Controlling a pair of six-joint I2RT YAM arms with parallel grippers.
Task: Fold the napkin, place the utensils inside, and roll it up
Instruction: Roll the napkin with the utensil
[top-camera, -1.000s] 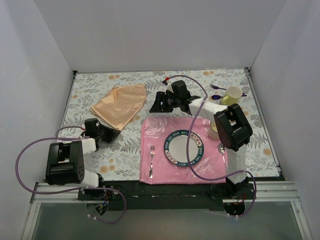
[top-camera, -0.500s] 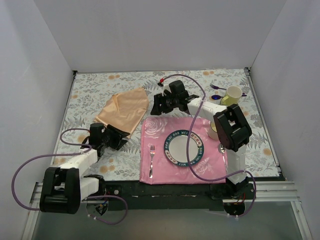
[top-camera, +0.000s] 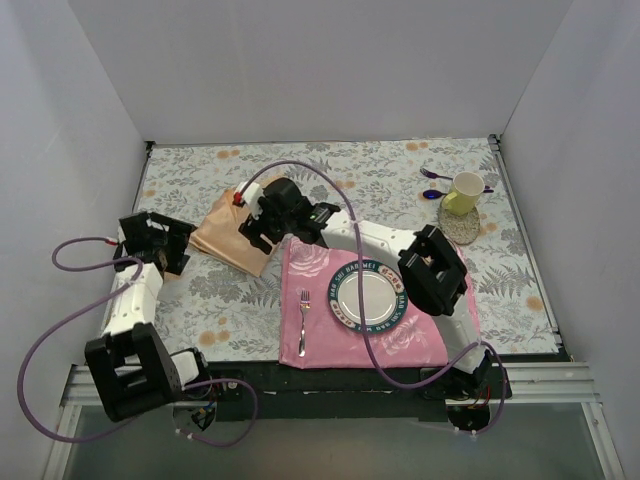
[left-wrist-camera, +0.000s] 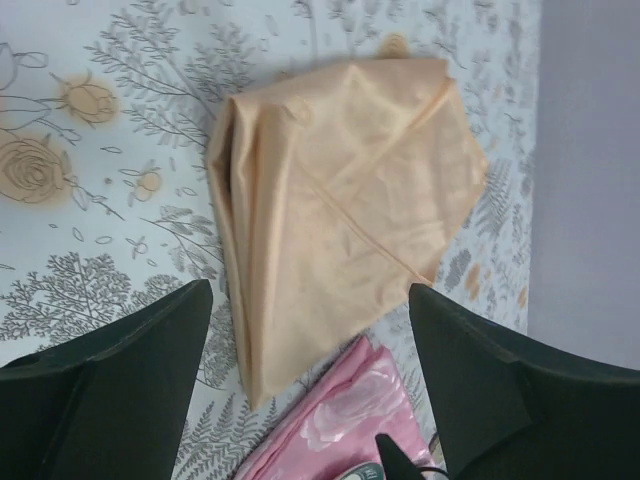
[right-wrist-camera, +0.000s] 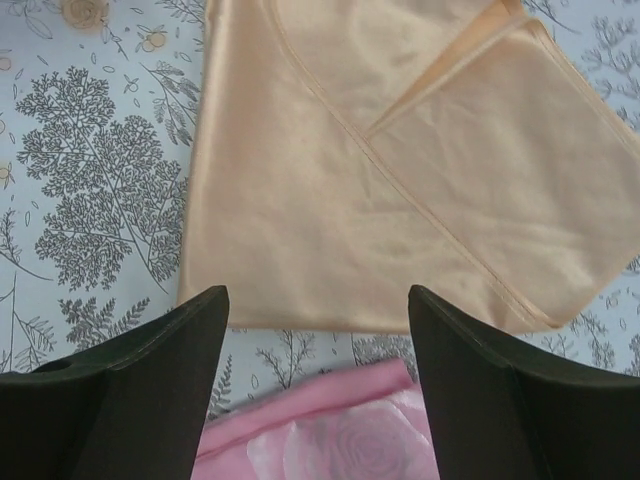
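The left arm (top-camera: 135, 295) rises from its base and leans forward along the left side. The left gripper (left-wrist-camera: 310, 290) points down at the surface with its jaws spread wide. The right arm (top-camera: 370, 238) stretches diagonally across to the left, and the right gripper (right-wrist-camera: 317, 290) also points down, jaws equally wide apart.

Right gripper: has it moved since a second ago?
Yes. The right gripper went left: it was past the mat's far edge, and now hangs over the napkin, left of the mat's far-left corner.
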